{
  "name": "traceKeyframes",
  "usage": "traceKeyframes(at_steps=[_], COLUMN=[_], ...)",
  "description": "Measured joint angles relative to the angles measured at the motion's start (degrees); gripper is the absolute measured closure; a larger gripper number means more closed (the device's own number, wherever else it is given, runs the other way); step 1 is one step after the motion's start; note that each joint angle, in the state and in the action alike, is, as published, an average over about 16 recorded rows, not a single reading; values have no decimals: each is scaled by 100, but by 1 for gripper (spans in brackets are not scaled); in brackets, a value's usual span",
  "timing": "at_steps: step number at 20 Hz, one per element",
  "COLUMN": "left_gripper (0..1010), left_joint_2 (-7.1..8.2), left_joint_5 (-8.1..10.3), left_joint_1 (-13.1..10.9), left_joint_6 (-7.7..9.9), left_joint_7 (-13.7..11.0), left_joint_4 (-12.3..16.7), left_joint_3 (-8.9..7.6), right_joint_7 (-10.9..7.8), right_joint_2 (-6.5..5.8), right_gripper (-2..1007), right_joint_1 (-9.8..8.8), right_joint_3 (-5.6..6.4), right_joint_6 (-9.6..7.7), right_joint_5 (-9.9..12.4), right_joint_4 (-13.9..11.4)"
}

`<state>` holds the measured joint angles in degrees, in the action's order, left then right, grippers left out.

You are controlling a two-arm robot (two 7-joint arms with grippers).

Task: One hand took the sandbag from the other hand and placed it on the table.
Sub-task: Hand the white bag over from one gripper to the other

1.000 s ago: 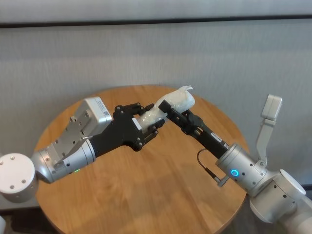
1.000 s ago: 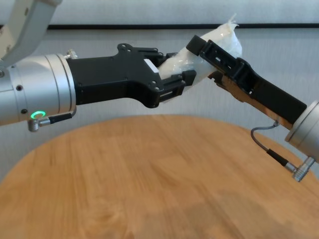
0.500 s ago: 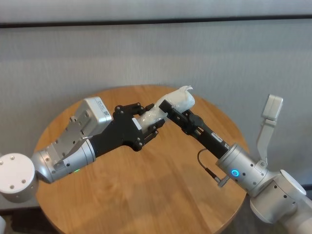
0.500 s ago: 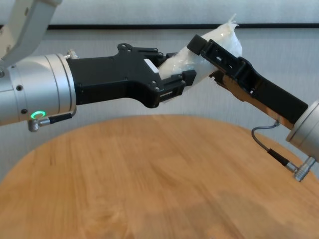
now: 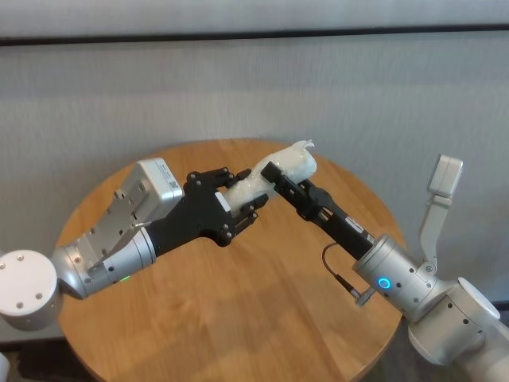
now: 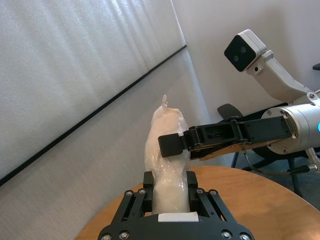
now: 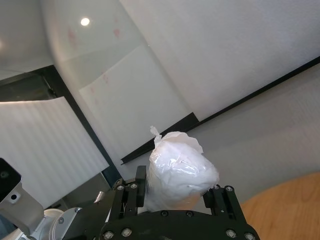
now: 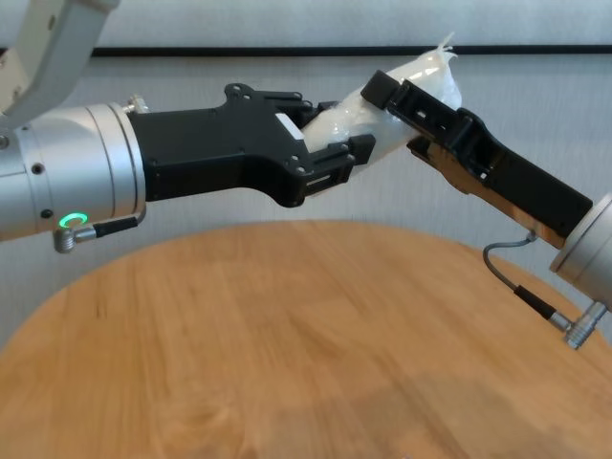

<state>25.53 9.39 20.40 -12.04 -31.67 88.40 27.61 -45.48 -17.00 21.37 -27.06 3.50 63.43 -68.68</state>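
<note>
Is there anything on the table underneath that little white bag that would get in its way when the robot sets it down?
Nothing visible. The sandbag hangs in the air above the table, held between the left gripper and the right gripper. The wood below it shows bare in the head and chest views; only the two arms reach across above it.

A pale grey wall (image 5: 238,87) with a faint ribbed texture fills the room behind, crossed near its top by a thin dark horizontal strip (image 5: 254,35). In the right wrist view, a round ceiling light (image 7: 85,21) glows above, and a white slatted blind (image 7: 45,145) hangs beside dark framing.
</note>
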Motion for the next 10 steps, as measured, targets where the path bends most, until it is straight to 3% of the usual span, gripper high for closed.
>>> traceKeyframes(at_steps=[10], left_gripper=[599], left_joint_2=[0], left_joint_5=[0], left_joint_1=[0], left_joint_6=[0], left_joint_7=[-1], left_joint_4=[0], left_joint_3=[0], right_joint_7=[-5], right_joint_2=[-3], right_gripper=[406], right_joint_1=[-6], right_joint_3=[5], right_joint_6=[5], right_joint_5=[4], right_joint_4=[-4])
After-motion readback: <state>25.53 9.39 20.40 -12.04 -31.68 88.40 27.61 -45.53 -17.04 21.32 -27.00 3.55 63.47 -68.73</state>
